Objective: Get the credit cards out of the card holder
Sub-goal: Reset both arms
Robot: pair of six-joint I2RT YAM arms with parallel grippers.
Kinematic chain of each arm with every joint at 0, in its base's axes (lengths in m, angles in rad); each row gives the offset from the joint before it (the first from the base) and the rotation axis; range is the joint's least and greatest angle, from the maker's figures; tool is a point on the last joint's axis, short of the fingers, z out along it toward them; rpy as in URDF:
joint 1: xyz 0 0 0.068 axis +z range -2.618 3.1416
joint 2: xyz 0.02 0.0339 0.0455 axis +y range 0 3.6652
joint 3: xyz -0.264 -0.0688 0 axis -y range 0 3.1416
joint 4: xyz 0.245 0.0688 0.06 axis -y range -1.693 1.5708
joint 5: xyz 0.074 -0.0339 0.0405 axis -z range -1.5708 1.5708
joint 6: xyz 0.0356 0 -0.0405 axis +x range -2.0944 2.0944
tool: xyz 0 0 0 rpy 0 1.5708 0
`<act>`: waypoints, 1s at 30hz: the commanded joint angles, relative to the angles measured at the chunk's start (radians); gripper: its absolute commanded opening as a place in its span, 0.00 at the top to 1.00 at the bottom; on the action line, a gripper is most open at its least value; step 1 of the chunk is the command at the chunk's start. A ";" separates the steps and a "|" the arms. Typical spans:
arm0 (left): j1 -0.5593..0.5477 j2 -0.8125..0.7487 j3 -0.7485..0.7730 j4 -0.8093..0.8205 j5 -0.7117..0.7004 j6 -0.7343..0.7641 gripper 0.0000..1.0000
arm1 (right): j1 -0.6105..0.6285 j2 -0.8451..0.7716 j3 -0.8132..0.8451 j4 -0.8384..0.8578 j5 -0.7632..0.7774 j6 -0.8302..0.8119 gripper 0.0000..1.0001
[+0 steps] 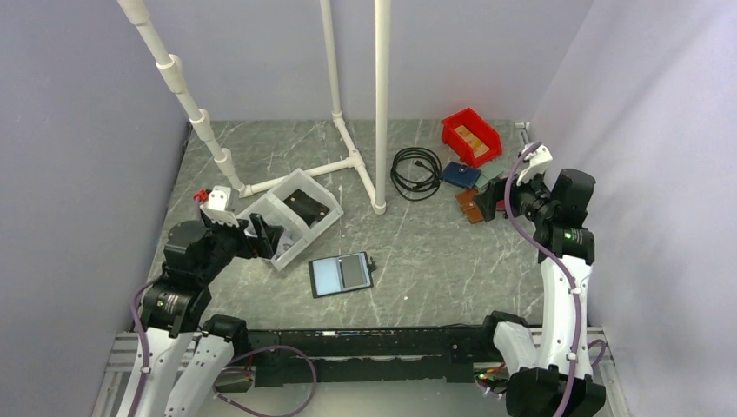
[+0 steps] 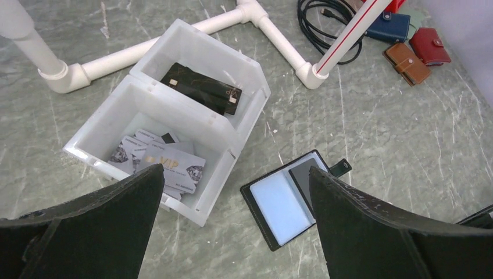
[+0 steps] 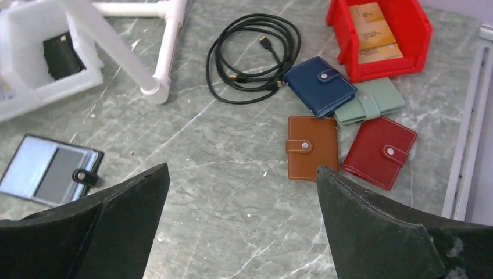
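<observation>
Black fingers of the left gripper [image 2: 235, 174] stood wide apart, gripping nothing; the right gripper [image 3: 243, 171] gaped equally, empty. Between the arms, the card holder [image 1: 341, 274] lay unfolded on the open table [image 1: 434, 261], apart from everything. Only the left wrist view showed the credit cards [image 2: 168, 165] in the nearer compartment of the white bin [image 2: 192, 113]. Both wrist views separated the brown wallet [image 3: 313, 146] from the red wallet [image 3: 379, 151] just beside it, before the red bin [image 3: 383, 68] near the far edge.
</observation>
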 commanded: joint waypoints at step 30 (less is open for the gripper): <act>-0.012 -0.078 0.000 0.006 -0.081 0.029 0.00 | -0.114 -0.139 0.017 0.091 -0.328 0.222 0.00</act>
